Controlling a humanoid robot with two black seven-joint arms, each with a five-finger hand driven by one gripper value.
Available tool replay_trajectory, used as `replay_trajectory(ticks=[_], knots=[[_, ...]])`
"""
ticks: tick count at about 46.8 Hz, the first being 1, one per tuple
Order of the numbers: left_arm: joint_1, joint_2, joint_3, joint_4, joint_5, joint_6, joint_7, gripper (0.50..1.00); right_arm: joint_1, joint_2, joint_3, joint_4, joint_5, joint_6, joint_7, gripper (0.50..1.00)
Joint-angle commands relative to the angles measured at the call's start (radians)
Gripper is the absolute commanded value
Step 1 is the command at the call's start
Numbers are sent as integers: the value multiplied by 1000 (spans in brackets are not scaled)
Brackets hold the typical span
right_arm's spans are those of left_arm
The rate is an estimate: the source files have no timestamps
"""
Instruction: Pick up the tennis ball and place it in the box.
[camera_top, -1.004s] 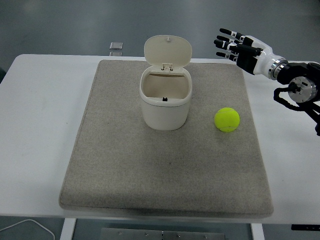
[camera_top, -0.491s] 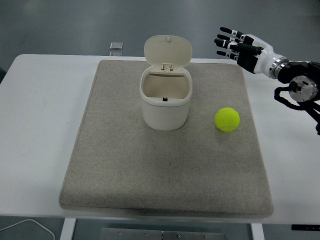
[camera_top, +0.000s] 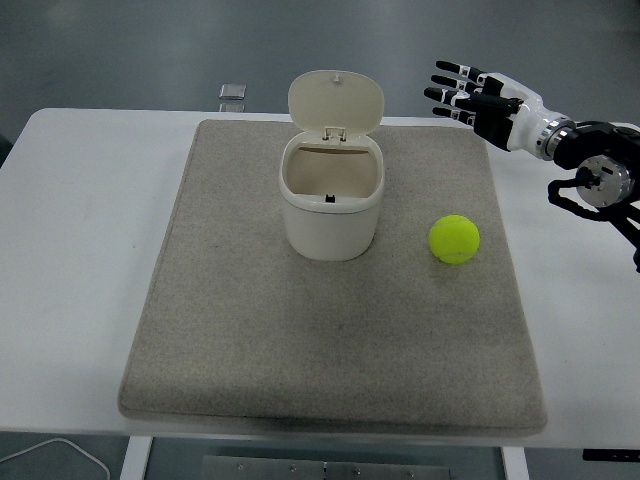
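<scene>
While you scan from the left, you meet bare white table (camera_top: 85, 250) first, with a thin white cable (camera_top: 60, 452) curling below its near left corner. Next comes the grey mat (camera_top: 250, 340), covering most of the tabletop. A small light-grey square object (camera_top: 232, 92) stands off the table, just beyond its far edge; what it is you cannot tell.

Toward the mat's far middle stands the box (camera_top: 331, 215), a cream tub with rounded corners. Its hinged lid (camera_top: 336, 103) is tipped up and back, so you look straight into the opening. Nothing shows inside apart from a small dark mark at the near inner wall.

Right of the box, with a clear strip of mat between them, sits the yellow-green tennis ball (camera_top: 454, 239). It rests on the mat, near the right edge, untouched.

Farther right and beyond the ball, your right hand (camera_top: 480, 95) hangs above the mat's far right corner. Fingers (camera_top: 450, 82) are extended and fanned apart, pointing left, gripping nothing. The hand is well apart from the ball.
</scene>
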Motion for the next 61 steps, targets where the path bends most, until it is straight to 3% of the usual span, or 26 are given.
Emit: replay_trajectory(ticks=[1,19,37,45,53,61], knots=[[0,0,0,0,0,-1,2,992,0,-10,-1,0,-2,1,0,928],[-1,0,0,0,0,-1,2,990,-1,-45,5,28,-182,9,2,928],[0,0,0,0,0,0,2,992,-3,-131,56,180,-483,9,3,928],[0,0,0,0,0,0,0,992,-9,-165,50,206,-598,20,68,928],[0,0,-1,0,0,-1,0,992,-17,-200,51,209,-692,86,92,928],[0,0,0,0,0,0,0,992,-37,-254,54,252,-839,149,189,928]])
